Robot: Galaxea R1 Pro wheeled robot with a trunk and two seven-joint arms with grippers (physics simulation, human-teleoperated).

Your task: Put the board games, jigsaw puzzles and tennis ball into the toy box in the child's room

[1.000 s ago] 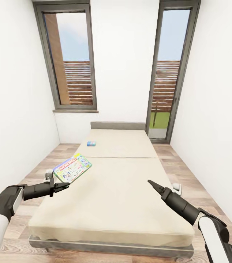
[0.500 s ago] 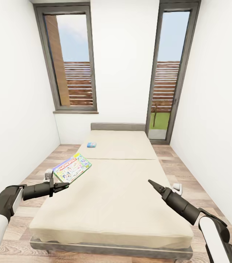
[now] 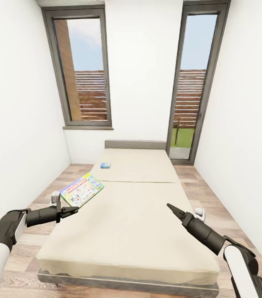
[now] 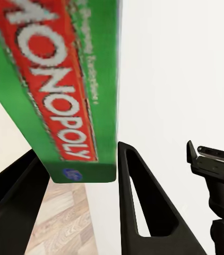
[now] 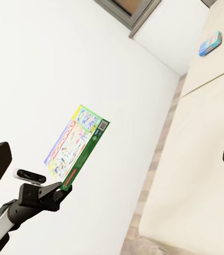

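One board game (image 4: 64, 90) (reads "MONOPOLY") | left gripper (image 3: 71, 211) clamps it — over bed (image 3: 127, 223)

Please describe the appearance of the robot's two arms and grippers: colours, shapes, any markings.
Both arms have white upper segments and dark charcoal forearms tapering toward black grippers. The left gripper carries a small light-grey camera block at its wrist. The right gripper ends in slim pointed black fingers. No cables or markings are visible.

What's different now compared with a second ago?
Mostly the view: the whole picture has shifted a little, the bed and windows sitting slightly differently, so the camera moved, not the things. The left gripper still holds the big board game by its edge above the bed's side, the right gripper hovers open and empty as before, and the small blue game stays near the headboard.
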